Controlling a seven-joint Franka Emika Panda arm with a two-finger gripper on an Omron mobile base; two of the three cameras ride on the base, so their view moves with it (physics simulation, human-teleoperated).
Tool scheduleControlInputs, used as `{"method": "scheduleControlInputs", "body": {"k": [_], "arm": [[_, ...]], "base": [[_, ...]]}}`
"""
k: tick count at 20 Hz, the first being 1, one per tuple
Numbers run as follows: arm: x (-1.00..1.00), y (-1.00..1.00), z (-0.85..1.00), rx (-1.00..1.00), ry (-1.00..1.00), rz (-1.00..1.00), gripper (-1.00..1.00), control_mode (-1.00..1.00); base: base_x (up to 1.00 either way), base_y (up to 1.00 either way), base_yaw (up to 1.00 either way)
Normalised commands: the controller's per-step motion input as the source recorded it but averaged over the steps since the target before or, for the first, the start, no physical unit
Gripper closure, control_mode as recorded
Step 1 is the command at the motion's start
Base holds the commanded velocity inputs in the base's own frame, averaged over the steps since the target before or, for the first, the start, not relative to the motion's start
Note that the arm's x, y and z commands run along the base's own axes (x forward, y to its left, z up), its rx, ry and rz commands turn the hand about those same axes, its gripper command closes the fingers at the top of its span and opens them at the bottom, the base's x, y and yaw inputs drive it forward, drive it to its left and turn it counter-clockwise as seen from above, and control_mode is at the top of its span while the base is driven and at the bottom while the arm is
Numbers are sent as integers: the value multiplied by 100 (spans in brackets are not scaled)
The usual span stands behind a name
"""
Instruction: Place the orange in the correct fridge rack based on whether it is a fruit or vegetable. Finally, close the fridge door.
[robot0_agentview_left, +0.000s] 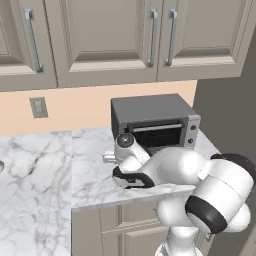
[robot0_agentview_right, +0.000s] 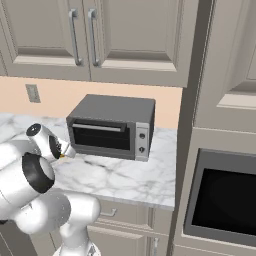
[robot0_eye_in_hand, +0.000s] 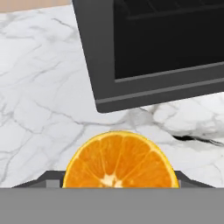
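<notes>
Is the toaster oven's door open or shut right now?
Shut. The toaster oven's glass door stands flush with its front, handle bar at the top, with the orange held before it in my gripper.

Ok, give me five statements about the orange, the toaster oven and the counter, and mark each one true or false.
1. The orange shows a cut face with segments. True.
2. The orange lies inside the toaster oven. False: in the hand view it is out in front of the oven, over the marble counter.
3. The toaster oven is dark grey with knobs at the right of its front. True.
4. The counter is bare wood. False: it is white marble with grey veins.
5. Cabinets with long handles hang above the counter. True.
</notes>
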Motion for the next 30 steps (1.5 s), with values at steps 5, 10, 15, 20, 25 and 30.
{"method": "scheduleControlInputs", "body": {"k": [5,10,15,20,25,30], "arm": [[-43,-63,99,1,-6,0,100,-100],[-24,-81,97,7,0,0,100,-100],[-26,-83,78,9,0,0,100,-100],[-37,-58,48,1,0,0,100,-100],[-42,16,21,-6,-1,0,100,-100],[-15,7,25,-5,0,0,100,-100]], "base": [[0,0,0],[0,0,0],[0,0,0],[0,0,0],[0,0,0],[0,0,0]]}}
